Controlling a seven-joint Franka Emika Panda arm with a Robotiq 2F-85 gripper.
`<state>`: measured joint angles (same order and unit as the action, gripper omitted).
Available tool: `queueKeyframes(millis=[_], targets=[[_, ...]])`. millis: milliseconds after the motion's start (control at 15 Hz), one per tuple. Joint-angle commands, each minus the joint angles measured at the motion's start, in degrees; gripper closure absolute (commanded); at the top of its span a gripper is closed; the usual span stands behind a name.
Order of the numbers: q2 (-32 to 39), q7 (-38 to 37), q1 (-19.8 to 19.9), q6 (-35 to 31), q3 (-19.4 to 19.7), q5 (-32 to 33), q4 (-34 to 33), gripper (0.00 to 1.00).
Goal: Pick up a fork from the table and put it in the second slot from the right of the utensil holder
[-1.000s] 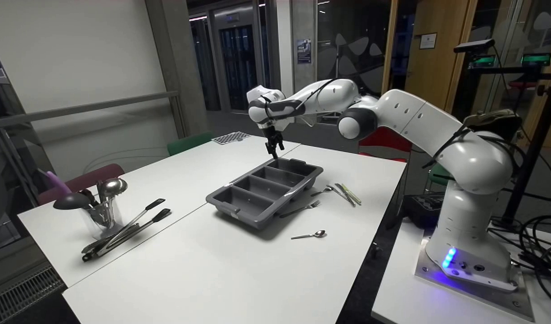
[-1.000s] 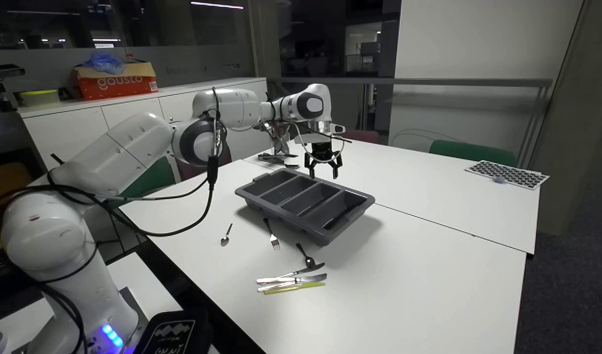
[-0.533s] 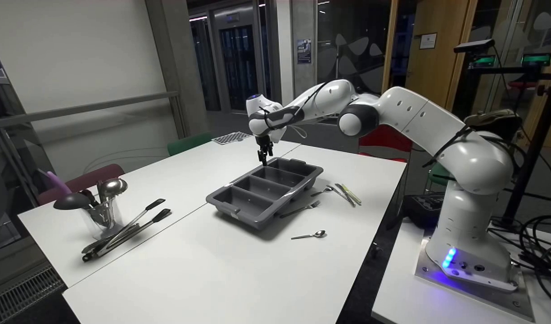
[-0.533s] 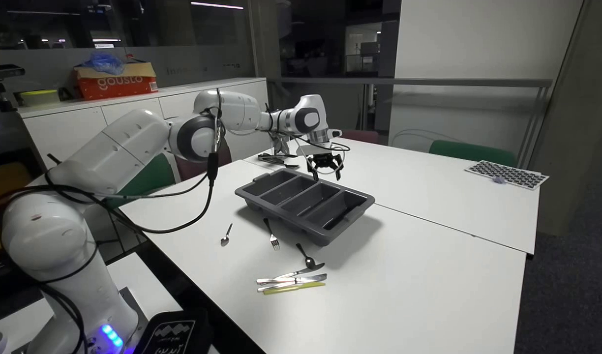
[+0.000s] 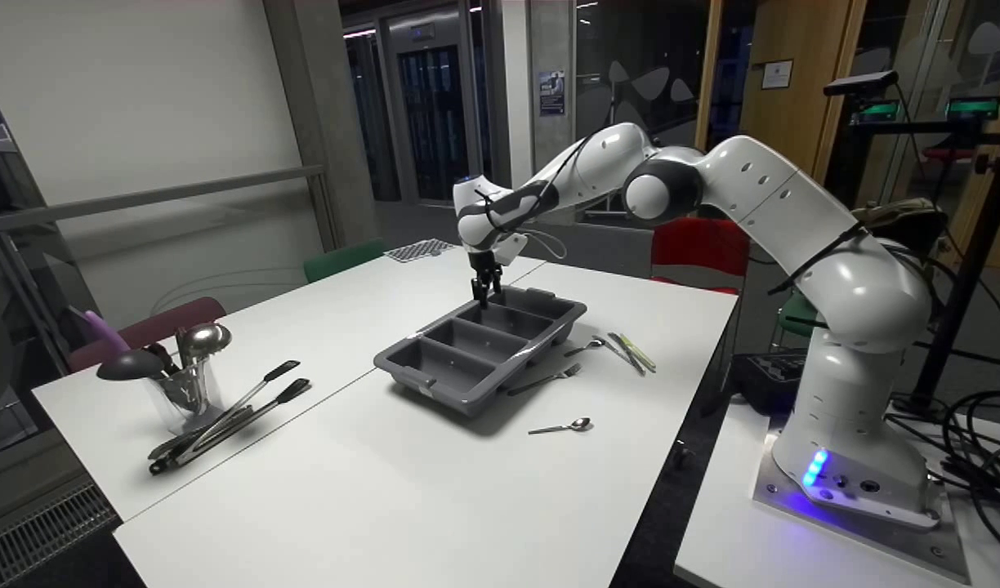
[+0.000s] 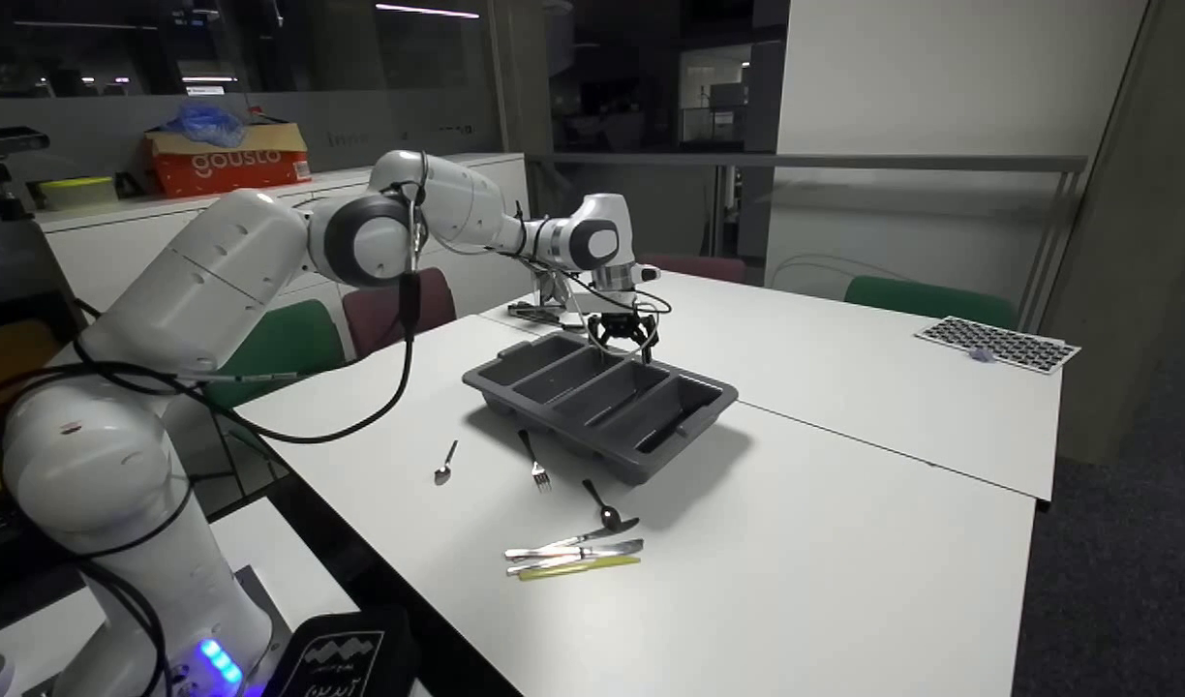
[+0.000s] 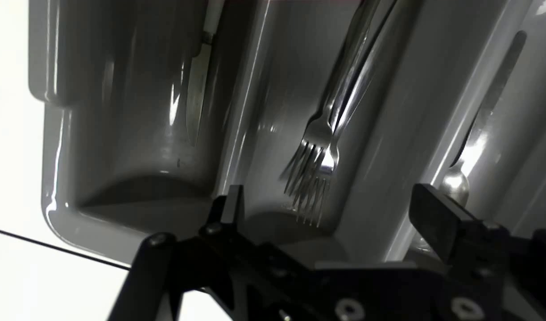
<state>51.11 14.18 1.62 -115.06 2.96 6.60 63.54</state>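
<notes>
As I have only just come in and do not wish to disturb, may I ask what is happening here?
A robot arm has its claw open, holding nothing, at the side of the grey tray away from its base. In the wrist view, forks lie together in the second compartment; the end compartment holds a knife, and the third compartment a spoon. Another fork lies on the white table beside the tray, not in the claw.
</notes>
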Motion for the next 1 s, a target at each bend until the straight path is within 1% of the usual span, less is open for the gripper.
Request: queueKeyframes(millis=[0,267,467,733,933], targets=[[-9.35,-5.11,-0.38,-3.93,-0.22,0.23,13.12,0.0],[-15.38,-11.38,-3.06,-7.57,0.21,1.56,21.28,0.0],[-20.29,-15.3,-5.29,-9.02,0.08,2.21,27.72,0.0],[-27.18,-21.9,-8.79,-12.2,-0.27,3.21,37.03,0.0],[-32.48,-26.64,-11.04,-15.54,-1.25,3.52,44.49,0.0]])
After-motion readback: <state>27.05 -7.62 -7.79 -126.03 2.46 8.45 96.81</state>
